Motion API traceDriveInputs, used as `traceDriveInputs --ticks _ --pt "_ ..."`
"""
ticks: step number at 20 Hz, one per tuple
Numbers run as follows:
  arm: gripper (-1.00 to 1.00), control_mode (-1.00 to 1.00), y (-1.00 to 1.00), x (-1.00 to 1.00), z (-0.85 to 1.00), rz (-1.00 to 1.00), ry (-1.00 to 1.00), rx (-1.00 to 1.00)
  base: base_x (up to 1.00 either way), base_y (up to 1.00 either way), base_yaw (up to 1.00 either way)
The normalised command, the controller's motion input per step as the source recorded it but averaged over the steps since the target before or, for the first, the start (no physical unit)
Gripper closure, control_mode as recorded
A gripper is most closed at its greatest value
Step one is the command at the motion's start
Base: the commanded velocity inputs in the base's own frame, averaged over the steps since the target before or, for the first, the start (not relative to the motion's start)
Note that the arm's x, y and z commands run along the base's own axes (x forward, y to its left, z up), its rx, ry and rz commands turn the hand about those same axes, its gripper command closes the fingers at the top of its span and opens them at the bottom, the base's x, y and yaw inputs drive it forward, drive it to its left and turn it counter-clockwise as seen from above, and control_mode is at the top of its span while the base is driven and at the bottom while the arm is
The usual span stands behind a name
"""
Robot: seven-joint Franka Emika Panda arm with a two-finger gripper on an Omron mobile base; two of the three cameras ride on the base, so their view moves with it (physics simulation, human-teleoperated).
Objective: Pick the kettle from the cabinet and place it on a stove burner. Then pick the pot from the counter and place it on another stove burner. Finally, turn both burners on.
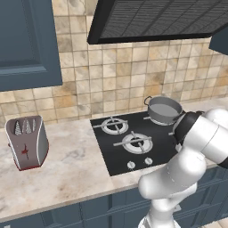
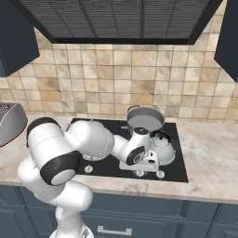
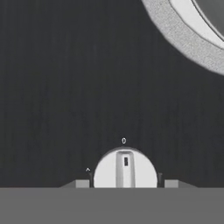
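The grey pot [image 1: 164, 109] [image 2: 145, 118] sits on the back right burner of the black cooktop [image 1: 107, 149]. The domed kettle [image 2: 160, 144] with its black handle rests on the front right burner. My gripper [image 2: 149, 168] [image 3: 125, 183] is low over the cooktop's front edge, just in front of the kettle. In the hand view a white knob [image 3: 125, 170] stands between my two fingertips [image 3: 83, 183], with a thin gap on each side, so the jaws are open around it. The knob's bar points at the "0" mark. A burner ring [image 3: 183, 39] curves through the top right corner.
Two bare burners [image 1: 113, 124] [image 1: 137, 142] lie on the cooktop's left half, with more knobs [image 1: 131, 164] along its front. A toaster [image 1: 26, 142] stands on the marbled counter [image 1: 71, 173]. A blue cabinet [image 1: 26, 40] and the range hood [image 1: 156, 18] hang overhead.
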Motion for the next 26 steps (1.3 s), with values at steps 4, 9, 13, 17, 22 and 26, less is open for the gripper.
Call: traceDriveInputs --ticks 4,9,13,17,22,26 --pt "1.00 -1.00 0.00 -0.02 -0.11 0.12 0.00 0.00 0.00 0.00 0.00" --pt "1.00 -1.00 0.02 -0.12 -0.17 0.18 -0.04 0.00 0.00 0.00 0.00" --pt "1.00 -1.00 0.05 -0.23 -0.23 0.19 -0.08 -0.01 0.00 0.00 0.00" --pt "1.00 -1.00 0.21 -0.25 -0.31 0.20 -0.05 -0.04 0.00 0.00 0.00" --pt "1.00 -1.00 0.32 -0.16 -0.39 0.21 0.00 -0.07 0.00 0.00 0.00" --pt "1.00 -1.00 0.28 -0.14 -0.40 0.22 0.00 -0.08 0.00 0.00 0.00"
